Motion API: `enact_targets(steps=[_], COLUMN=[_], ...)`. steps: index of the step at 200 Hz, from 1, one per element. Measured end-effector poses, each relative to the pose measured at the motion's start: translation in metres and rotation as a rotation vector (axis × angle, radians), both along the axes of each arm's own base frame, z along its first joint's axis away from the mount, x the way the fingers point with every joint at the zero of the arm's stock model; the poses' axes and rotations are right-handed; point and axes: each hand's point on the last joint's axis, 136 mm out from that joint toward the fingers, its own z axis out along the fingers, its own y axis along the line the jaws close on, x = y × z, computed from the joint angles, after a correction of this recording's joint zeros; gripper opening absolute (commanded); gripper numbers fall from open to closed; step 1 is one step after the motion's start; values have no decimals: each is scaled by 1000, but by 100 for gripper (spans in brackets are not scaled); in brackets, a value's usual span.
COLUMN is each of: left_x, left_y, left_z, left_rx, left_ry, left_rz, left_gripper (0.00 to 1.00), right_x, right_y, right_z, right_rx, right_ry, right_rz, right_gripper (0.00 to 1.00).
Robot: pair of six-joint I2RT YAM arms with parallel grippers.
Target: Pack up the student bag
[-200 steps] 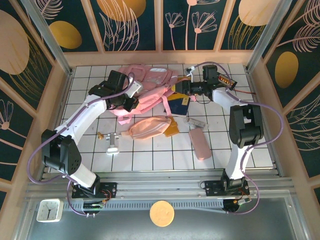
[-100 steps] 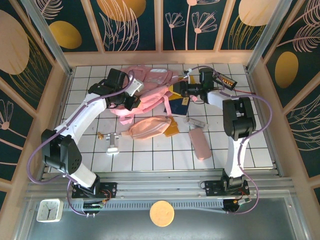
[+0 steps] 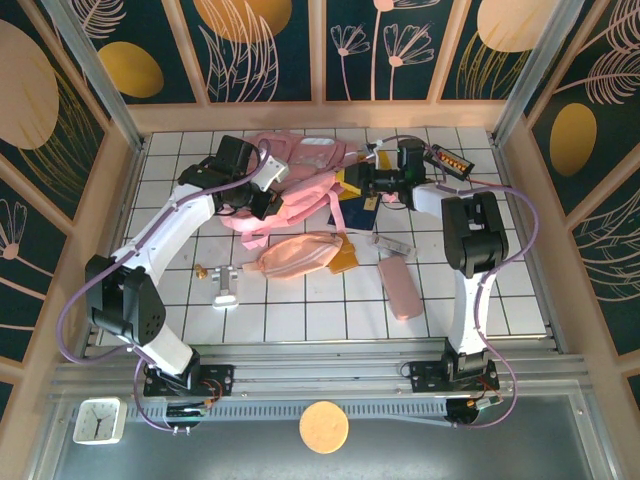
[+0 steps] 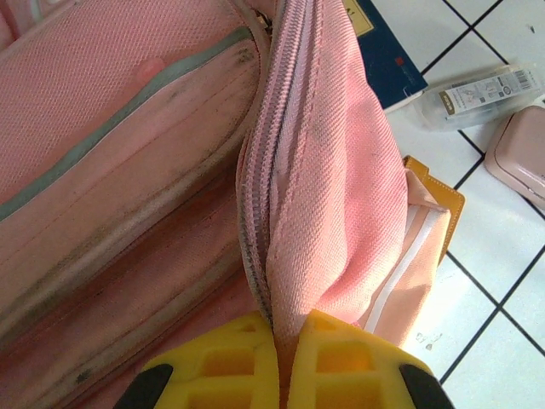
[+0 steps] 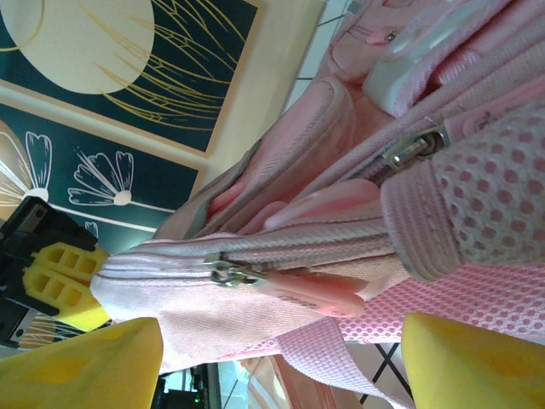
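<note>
The student bag (image 3: pixel 300 170), a soft pink backpack, lies at the back centre of the tiled table. My left gripper (image 3: pixel 262 200) is at its left side, shut on a fold of pink fabric beside the zip (image 4: pixel 264 204); the yellow fingers (image 4: pixel 341 358) pinch that fold. My right gripper (image 3: pixel 362 182) is at the bag's right side and stands open. In the right wrist view a pink zipper pull (image 5: pixel 302 291) on a metal slider lies just ahead of the gap between the yellow fingers (image 5: pixel 89 362), touching neither.
In front of the bag lie a peach-pink oval pouch (image 3: pixel 297 254), a dark blue book (image 3: pixel 358 208), an orange wallet (image 3: pixel 346 262), a clear packet (image 3: pixel 390 243) and a slim pink case (image 3: pixel 400 286). A small metal piece (image 3: pixel 224 290) sits at the left.
My right gripper has shifted left, closer to the bag, and its jaws have spread wider. The left gripper keeps its hold on the fabric and has hardly moved.
</note>
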Motion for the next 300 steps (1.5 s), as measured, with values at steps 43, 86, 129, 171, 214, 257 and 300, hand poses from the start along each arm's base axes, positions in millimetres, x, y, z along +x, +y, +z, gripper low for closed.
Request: enact_targets(steps=[43,86,129,171,214,257,300], left_x=[0,0,0,-1,-3,-3,-2], left_y=[-1,-1,0,0,1,1,5], left_z=[-1,-1,-1,-3,-7,-7,-10], left_rx=[-3,-4,-1,2,8,9,22], left_ry=[4,5,4,8,18,16,18], left_rz=[-3,-4,-1,-1,0,-3,4], left_gripper=[0,0,0,0,0,0,0], right_x=[-3,0,0,2,3,10,9], right_y=[12,15,10,0,-2,12,20], right_z=[-8,4,0,-4,2,-10,-13], right_rx=[4,44,49,37,32,-123,-352], right_ry=[36,34,56,81,67,-63,-357], right_rz=[11,2,-12,-39,-51,-79,-135], right_gripper=[75,74,71,69,68,70,69])
